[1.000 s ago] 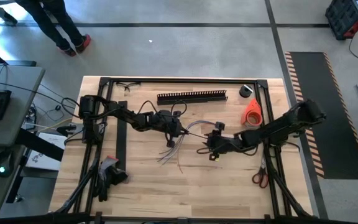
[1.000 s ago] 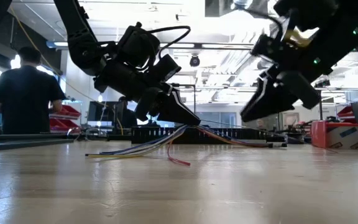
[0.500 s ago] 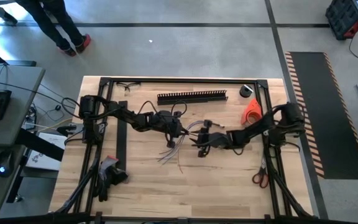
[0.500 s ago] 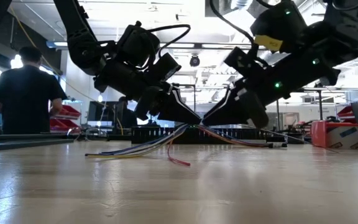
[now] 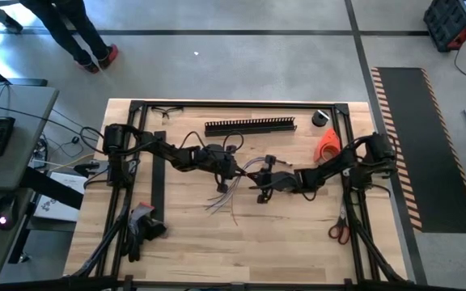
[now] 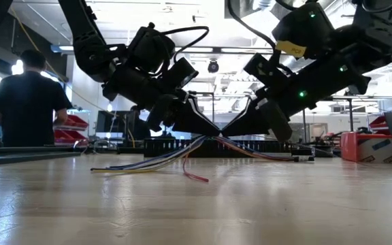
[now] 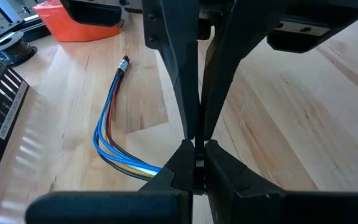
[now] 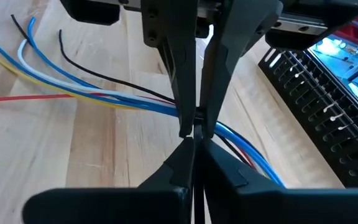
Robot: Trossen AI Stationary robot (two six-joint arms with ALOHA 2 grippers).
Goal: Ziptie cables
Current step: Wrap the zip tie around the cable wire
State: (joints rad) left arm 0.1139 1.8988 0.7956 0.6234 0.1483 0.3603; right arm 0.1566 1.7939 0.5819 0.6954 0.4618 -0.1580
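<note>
No text, brand or number can be read in any view. A yellow label [image 6: 289,47] sits on one arm in the low view, but its print is too small to read.

loose blue, yellow, white, red and black cables [image 8: 92,93] fan across the table's middle.

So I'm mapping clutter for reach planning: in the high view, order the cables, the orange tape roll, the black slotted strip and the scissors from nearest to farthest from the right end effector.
From the right end effector:
1. Cables, right at its tips, mid-table.
2. Black slotted strip, toward the far edge.
3. Orange tape roll, right side.
4. Scissors, near right corner.

Tape roll and scissors are fairly close to call.
</note>
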